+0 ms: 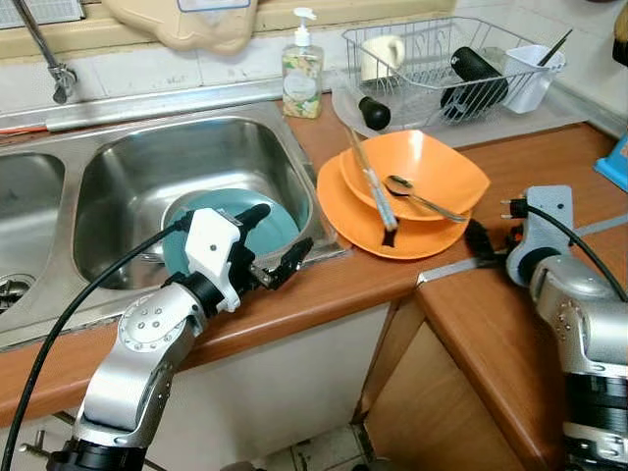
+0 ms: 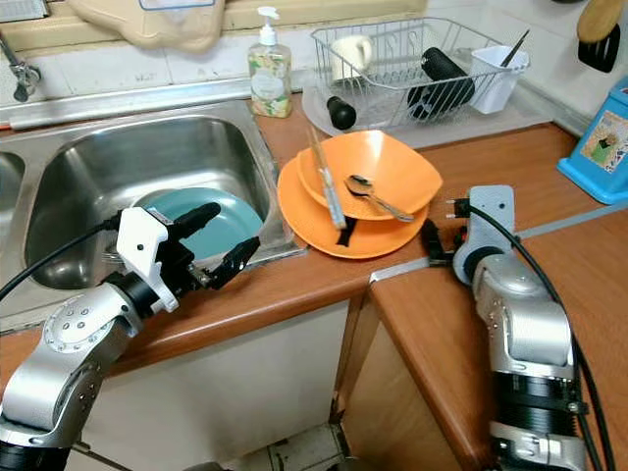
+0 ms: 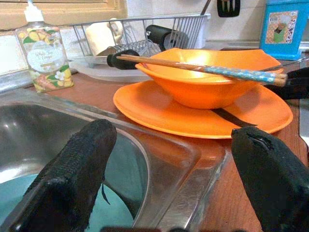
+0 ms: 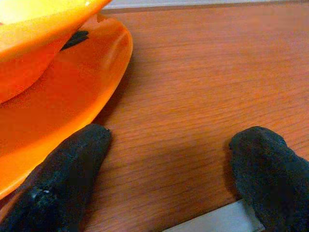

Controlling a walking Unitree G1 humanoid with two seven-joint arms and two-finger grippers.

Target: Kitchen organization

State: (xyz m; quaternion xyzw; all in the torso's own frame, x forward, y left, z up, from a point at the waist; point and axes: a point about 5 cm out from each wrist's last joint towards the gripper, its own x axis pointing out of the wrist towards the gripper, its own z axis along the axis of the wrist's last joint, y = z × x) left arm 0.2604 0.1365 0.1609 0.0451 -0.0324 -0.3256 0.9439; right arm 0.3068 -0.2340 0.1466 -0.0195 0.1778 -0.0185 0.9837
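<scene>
On your left, the steel sink (image 1: pixel 118 167) holds a teal plate (image 1: pixel 280 224) lying flat in its basin. Your left gripper (image 1: pixel 277 243) hovers at the sink's front right corner, fingers spread, one over the plate and the other over the rim. Just right of the sink, on the wooden counter (image 1: pixel 520 157), an orange plate (image 1: pixel 339 211) carries an orange bowl (image 1: pixel 442 172); a spoon (image 1: pixel 417 196) lies inside the bowl and chopsticks (image 1: pixel 371 182) rest across its rim. Behind them stand a soap dispenser (image 1: pixel 302 71) and a wire dish rack (image 1: pixel 446 64) with a cup and a black bottle. Your right gripper (image 4: pixel 169 164) rests low on the counter beside the orange plate's edge, fingers apart. A blue box (image 2: pixel 601 137) stands far right.
</scene>
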